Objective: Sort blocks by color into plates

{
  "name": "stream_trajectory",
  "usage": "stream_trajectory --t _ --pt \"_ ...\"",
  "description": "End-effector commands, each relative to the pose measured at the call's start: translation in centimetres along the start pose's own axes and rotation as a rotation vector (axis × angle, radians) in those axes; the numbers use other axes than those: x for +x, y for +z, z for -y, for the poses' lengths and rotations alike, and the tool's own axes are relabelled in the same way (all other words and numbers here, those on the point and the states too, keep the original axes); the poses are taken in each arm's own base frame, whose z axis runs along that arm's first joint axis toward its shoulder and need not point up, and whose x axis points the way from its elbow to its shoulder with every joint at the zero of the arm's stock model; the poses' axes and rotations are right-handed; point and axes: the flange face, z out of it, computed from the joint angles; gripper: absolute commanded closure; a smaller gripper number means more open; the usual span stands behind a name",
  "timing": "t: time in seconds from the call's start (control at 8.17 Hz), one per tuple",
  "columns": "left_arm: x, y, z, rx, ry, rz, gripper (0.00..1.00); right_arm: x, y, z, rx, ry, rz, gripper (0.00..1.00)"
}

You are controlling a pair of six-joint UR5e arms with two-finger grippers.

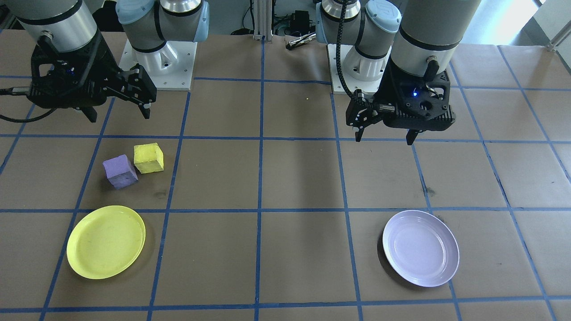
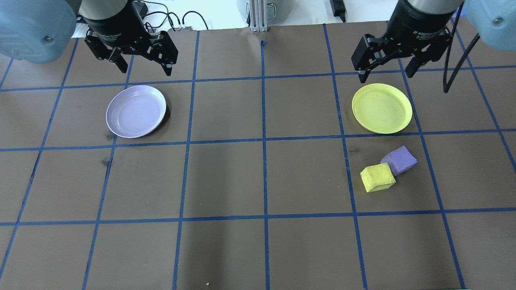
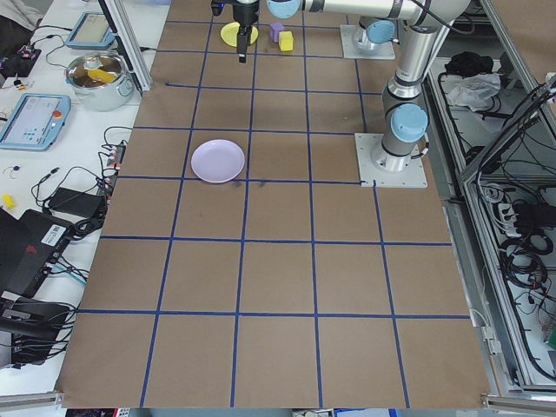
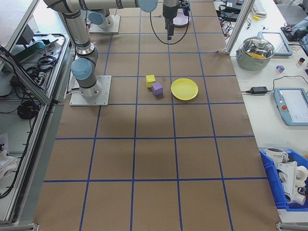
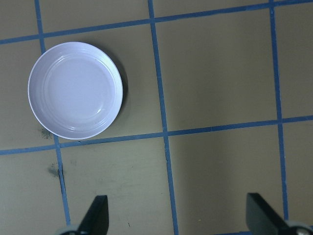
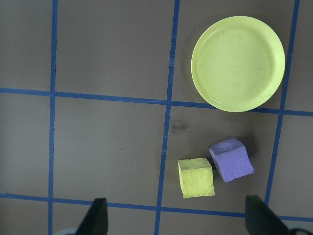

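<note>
Both end effectors, left (image 2: 142, 66) and right (image 2: 387, 69), are hovering spread and empty while the 2 blocks, yellow block (image 2: 377, 177) and purple block (image 2: 399, 160), are sitting touching beside the yellow plate (image 2: 381, 108).

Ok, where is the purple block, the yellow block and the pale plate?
small purple foam cube (image 2: 399, 159): overhead view, on its top face.
small yellow foam cube (image 2: 377, 176): overhead view, on its top face.
round pale lavender plastic plate (image 2: 114, 129): overhead view, on its near rim.

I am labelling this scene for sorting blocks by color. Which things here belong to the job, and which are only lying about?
Belong to the job:
yellow block
purple block
yellow plate
lavender plate

Only lying about:
steel pot with lid, on the side bench
white mug, in a blue bin
tablet
</note>
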Motion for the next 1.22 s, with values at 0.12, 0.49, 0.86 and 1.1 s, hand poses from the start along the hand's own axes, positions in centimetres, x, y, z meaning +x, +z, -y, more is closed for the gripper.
stream_trajectory --t 0.12,0.49,0.86,1.1 --pt "0.0 -0.2 -0.1 0.004 0.000 0.001 0.00 0.0 0.3 -0.1 -0.004 0.000 -0.001 0.00" --pt "0.0 -0.1 -0.1 0.003 0.000 -0.001 0.00 0.2 7.8 0.0 -0.134 -0.080 0.015 0.00" --pt "0.0 -0.1 0.0 0.001 0.001 0.001 0.00 1.1 15.4 -5.0 -0.176 -0.224 -0.097 0.00" --pt "0.0 0.0 0.0 -0.001 0.002 0.001 0.00 1.4 22.0 -7.2 -0.184 -0.277 -0.135 0.00"
